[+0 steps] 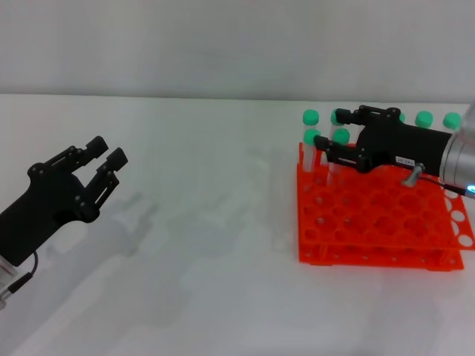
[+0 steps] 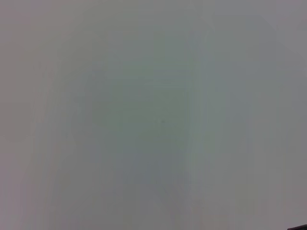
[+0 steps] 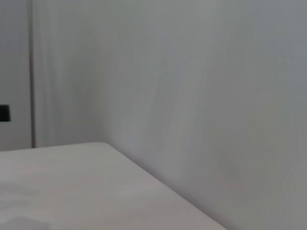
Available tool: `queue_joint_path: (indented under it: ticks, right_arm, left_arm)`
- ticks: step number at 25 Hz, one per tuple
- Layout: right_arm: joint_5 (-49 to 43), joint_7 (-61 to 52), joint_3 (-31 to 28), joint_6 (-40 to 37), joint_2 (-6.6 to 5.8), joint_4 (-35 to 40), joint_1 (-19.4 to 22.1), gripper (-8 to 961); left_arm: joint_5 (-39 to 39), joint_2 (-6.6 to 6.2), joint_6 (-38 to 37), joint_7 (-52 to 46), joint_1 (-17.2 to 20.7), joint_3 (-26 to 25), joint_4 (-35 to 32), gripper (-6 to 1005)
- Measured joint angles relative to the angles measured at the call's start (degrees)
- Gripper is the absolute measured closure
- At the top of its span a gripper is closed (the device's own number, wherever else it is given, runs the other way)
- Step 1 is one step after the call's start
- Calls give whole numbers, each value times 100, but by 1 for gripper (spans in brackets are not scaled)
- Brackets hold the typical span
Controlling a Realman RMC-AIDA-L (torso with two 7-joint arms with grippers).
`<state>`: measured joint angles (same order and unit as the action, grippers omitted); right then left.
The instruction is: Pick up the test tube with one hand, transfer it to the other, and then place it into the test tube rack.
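Note:
The orange test tube rack stands on the white table at the right. Several clear tubes with green caps stand in its far rows. My right gripper, black on a silver wrist, reaches over the rack's far left corner. Its fingers are spread on either side of one green-capped test tube that stands in the rack. Two more tubes stand just beside its fingertips. My left gripper, all black, hovers open and empty over the table at the far left. Neither wrist view shows a tube or fingers.
More green caps stand behind the right wrist along the rack's far edge. The rack's near rows of holes hold nothing. The right wrist view shows only the table top and a grey wall.

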<state>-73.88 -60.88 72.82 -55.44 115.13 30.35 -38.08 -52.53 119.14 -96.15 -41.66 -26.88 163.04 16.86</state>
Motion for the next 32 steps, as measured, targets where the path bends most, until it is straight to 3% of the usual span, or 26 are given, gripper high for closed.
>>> queue_joint_path:
  ticks: [1, 3, 9, 12, 15, 17, 23, 25, 32]
  right_arm:
    - [3, 0, -1, -69, -1, 24, 28, 622]
    - [29, -1, -23, -288, -6, 148, 152, 384]
    - [242, 86, -58, -910, 4, 1115, 1036, 155]
    - [665, 302, -274, -1305, -8, 1294, 1476, 138]
    - [1107, 559, -853, -1753, -6, 1113, 1832, 126]
    - [1458, 791, -1458, -2086, -18, 685, 2040, 126]
    - [1630, 1425, -3116, -2360, -36, -466, 2434, 126]
    - [1634, 2038, -3725, -2340, -37, -1016, 2515, 126]
    - [1635, 2934, -4151, -2290, -40, -1618, 2580, 126]
  left_arm:
    - [-8, 0, 0, 0, 0, 0, 0, 635]
    - [-41, 1, 8, -3, 3, 0, 1, 635]
    - [-621, -8, 55, -58, 133, 0, 2, 635]
    - [-1043, -2, 32, -60, 274, 1, 1, 635]
    - [-1391, 4, 44, -53, 425, -6, -11, 635]
    - [-1607, 16, 93, 34, 559, -90, -129, 635]
    - [-1849, 21, 359, 1080, 929, -680, -914, 508]
    - [-1844, 17, 462, 1157, 956, -692, -974, 266]
    - [-1904, 21, 818, 1239, 1045, -765, -1121, 102]
